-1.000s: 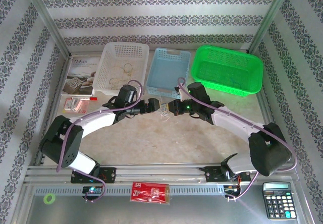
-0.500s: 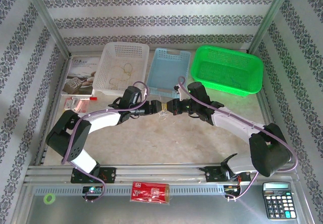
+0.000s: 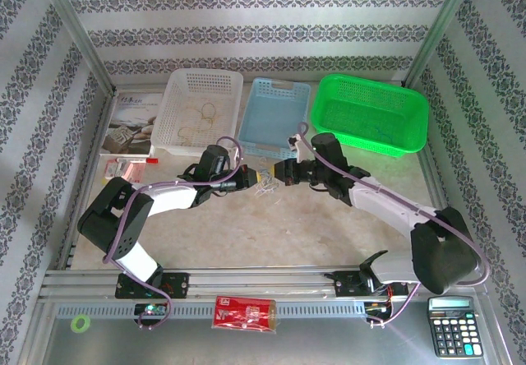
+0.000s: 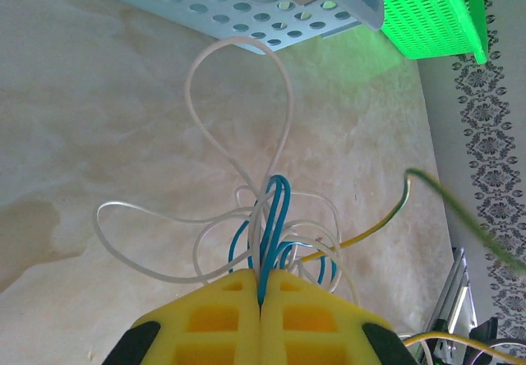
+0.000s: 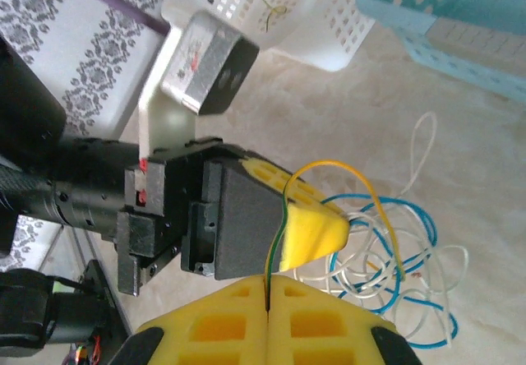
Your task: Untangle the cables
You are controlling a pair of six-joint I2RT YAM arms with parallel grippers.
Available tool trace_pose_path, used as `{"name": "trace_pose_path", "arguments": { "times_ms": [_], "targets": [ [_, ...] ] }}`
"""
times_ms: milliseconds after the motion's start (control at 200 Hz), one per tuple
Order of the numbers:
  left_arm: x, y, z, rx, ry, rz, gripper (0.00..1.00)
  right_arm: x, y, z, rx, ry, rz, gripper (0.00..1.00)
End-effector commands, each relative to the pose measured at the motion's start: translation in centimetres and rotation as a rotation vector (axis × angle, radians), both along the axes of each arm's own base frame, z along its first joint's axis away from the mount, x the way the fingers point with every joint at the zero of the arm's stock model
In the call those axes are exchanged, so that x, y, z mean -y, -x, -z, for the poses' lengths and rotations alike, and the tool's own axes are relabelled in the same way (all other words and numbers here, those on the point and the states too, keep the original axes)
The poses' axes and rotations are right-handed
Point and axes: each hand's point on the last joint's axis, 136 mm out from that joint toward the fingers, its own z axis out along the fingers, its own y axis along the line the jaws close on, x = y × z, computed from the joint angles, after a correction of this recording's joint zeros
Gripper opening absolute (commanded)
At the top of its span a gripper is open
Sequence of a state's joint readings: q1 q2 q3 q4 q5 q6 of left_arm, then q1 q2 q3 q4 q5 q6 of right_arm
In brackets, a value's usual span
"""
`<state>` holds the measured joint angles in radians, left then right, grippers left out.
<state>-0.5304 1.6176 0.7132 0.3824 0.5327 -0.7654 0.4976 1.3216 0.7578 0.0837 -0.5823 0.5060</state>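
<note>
The cables [image 3: 267, 183] are a small tangle of thin white, blue and yellow-green cords at the middle of the table. My left gripper [image 3: 256, 176] is shut on blue and white strands [image 4: 275, 209], pinched between its yellow pads [image 4: 222, 324]. A white loop [image 4: 238, 94] reaches toward the blue basket. My right gripper [image 3: 279, 173] faces the left one, almost touching it. It is shut on the yellow-green cable [image 5: 329, 168], which arches over the left gripper's pad [image 5: 316, 225] into the tangle [image 5: 394, 274].
Three baskets stand along the back: white [image 3: 201, 110] with a few cords inside, blue [image 3: 275, 118] and green [image 3: 370, 122]. A booklet [image 3: 131, 122] lies at the left. A calculator [image 3: 450, 325] and a red packet [image 3: 244, 311] sit at the near edge.
My left gripper has moved right to the tangle and shut on the blue and white strands. The right gripper stayed shut on the yellow-green cable and rose slightly.
</note>
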Motion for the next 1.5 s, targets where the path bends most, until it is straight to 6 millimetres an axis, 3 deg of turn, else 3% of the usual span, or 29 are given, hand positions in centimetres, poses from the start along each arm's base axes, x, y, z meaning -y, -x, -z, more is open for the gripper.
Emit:
{"name": "trace_pose_path", "arguments": {
  "times_ms": [0, 425, 540, 714, 889, 1089, 1349, 1494],
  "targets": [
    [0.1, 0.2, 0.6, 0.013, -0.008, -0.003, 0.00, 0.8, -0.4, -2.3, 0.040, -0.067, 0.024, 0.00],
    [-0.8, 1.1, 3.4, -0.033, -0.051, -0.014, 0.00, 4.0, -0.6, -9.7, 0.159, -0.206, 0.115, 0.00],
    [-0.8, 1.2, 3.7, -0.037, -0.055, -0.014, 0.00, 4.1, -0.5, -10.2, 0.169, -0.216, 0.121, 0.00],
    [-0.8, 1.3, 3.4, -0.040, -0.049, -0.011, 0.00, 4.2, -0.6, -9.2, 0.150, -0.208, 0.132, 0.00],
    [-1.0, 1.5, 2.0, -0.021, -0.043, -0.013, 0.37, 4.5, -0.7, -8.6, 0.147, -0.199, 0.152, 0.00],
    [-1.8, 1.9, -0.2, 0.019, -0.071, -0.020, 0.69, 4.6, -0.8, -8.3, 0.138, -0.198, 0.155, 0.00],
    [-2.7, 1.8, -5.2, 0.094, -0.025, -0.079, 0.81, 4.6, -0.8, -8.3, 0.133, -0.208, 0.153, 0.00],
    [-2.6, 0.8, -9.3, 0.157, 0.107, -0.155, 0.87, 4.4, -0.7, -8.6, 0.128, -0.234, 0.145, 0.00]
  ]
}}
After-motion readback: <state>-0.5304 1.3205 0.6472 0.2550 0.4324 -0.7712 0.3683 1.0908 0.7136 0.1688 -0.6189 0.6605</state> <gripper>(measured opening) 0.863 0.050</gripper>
